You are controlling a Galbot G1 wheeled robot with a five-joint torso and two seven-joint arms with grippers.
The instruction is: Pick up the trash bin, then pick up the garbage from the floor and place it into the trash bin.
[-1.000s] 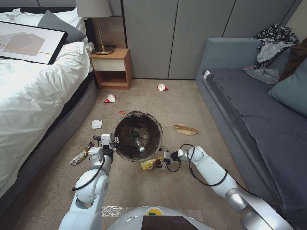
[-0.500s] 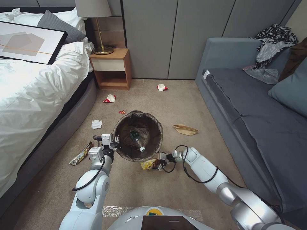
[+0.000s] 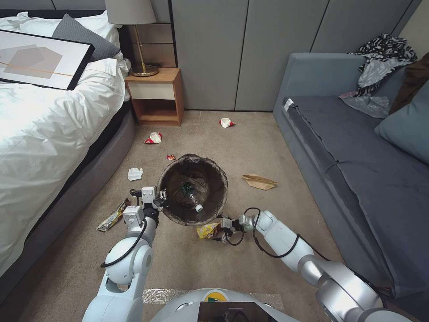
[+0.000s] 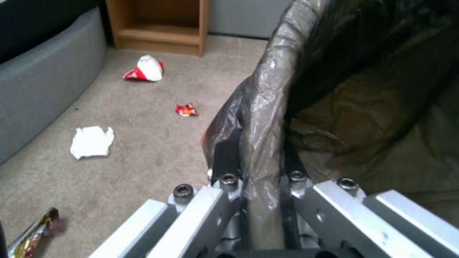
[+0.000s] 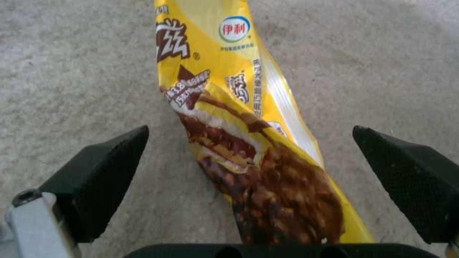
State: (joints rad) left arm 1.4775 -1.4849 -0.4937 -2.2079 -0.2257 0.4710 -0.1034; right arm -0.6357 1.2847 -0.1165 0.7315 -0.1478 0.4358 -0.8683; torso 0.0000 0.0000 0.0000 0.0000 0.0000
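Both pads of the right gripper stand spread astride the yellow wrapper, whose length runs straight ahead between them, while the left gripper clamps the trash bin rim.

Yellow wrapper on carpet; btwn spread jaws

Right gripper now lower and closer, apparently straddling the yellow wrapper, jaws spread.
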